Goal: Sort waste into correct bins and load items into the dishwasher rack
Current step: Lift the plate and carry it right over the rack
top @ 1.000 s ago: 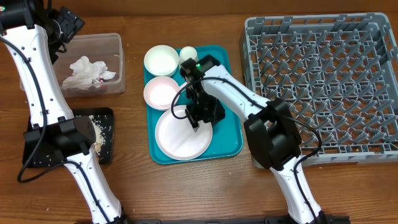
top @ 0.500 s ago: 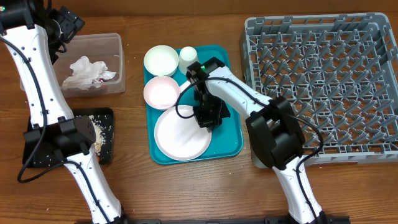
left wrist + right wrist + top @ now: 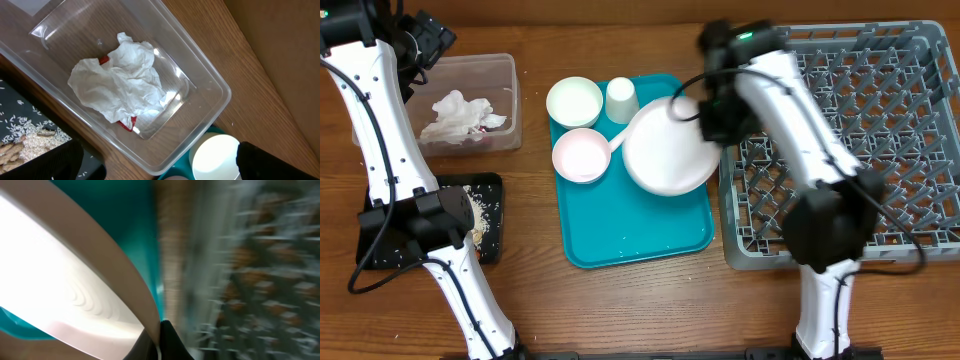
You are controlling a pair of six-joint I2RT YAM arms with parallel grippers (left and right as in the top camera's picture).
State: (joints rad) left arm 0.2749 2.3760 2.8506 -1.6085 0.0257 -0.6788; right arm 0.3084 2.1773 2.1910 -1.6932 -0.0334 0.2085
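Whereas a moment ago the plate [image 3: 665,155] lay flat on the near part of the teal tray [image 3: 640,225] with the right arm bent low over it, it now hangs raised over the tray's far right part. Its right rim reaches past the tray's edge toward the rack, and the near half of the tray is left bare.

The dishwasher rack [image 3: 880,90], a grey plastic grid with upright pegs and raised walls, fills the right side of the wooden table. The tray is smooth, rectangular and round-cornered. The plate is round, glossy and pale. The right gripper [image 3: 705,112] is clamped on its far right rim, and the blurred right wrist view shows a dark finger pressed at that rim.

At far left sits the clear plastic tub [image 3: 508,100], thin-walled and rectangular. It holds a crumpled white napkin [image 3: 120,85] with a red wrapper [image 3: 127,124] peeking from under it. The shallow black tray [image 3: 375,255], near left, carries scattered rice [image 3: 30,137] and nut-like scraps [image 3: 10,152].

A white bowl [image 3: 574,100], a pink-tinted bowl [image 3: 582,155] and a small white cup [image 3: 621,98] remain on the far left part of the teal tray, roughly where they were. The left gripper [image 3: 159,149] hovers above the tub with its fingers spread wide, holding nothing.
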